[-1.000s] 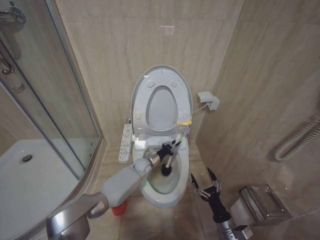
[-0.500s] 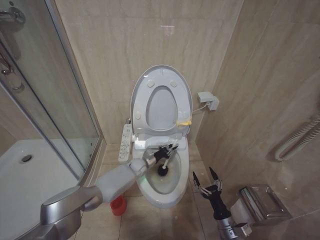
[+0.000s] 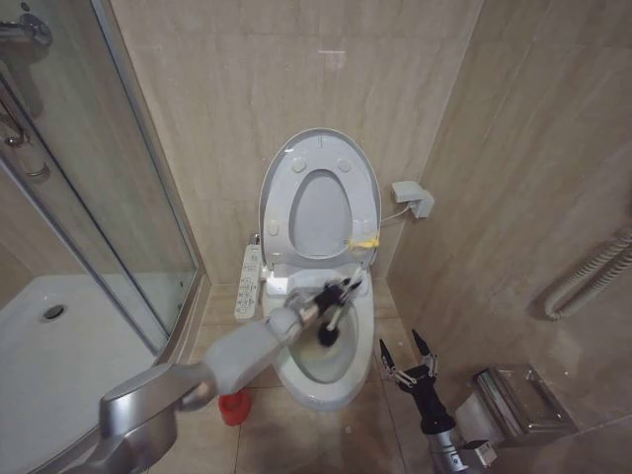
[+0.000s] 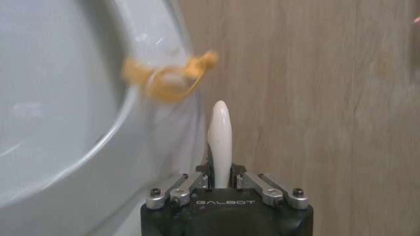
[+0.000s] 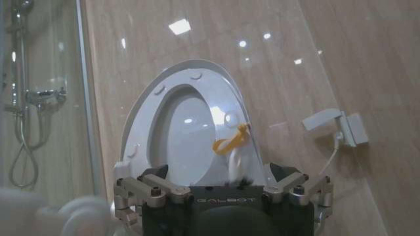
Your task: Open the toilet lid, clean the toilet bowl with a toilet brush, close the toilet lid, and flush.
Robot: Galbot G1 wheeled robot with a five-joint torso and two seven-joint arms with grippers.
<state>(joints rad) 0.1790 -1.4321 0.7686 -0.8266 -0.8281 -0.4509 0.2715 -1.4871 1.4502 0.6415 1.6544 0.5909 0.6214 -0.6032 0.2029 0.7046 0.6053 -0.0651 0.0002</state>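
I see my left gripper (image 3: 337,293) over the toilet bowl (image 3: 326,380), clamped on the white handle of the toilet brush (image 3: 329,333), whose dark head hangs inside the bowl. GALBOT is printed on both wrist housings. The toilet lid (image 3: 321,193) stands raised against the wall behind the bowl, a yellow loop (image 3: 366,240) at its right edge. My right gripper (image 3: 406,367) waits beside the bowl's right side, fingers spread. The red cup holder (image 3: 232,406) sits on the floor left of the bowl.
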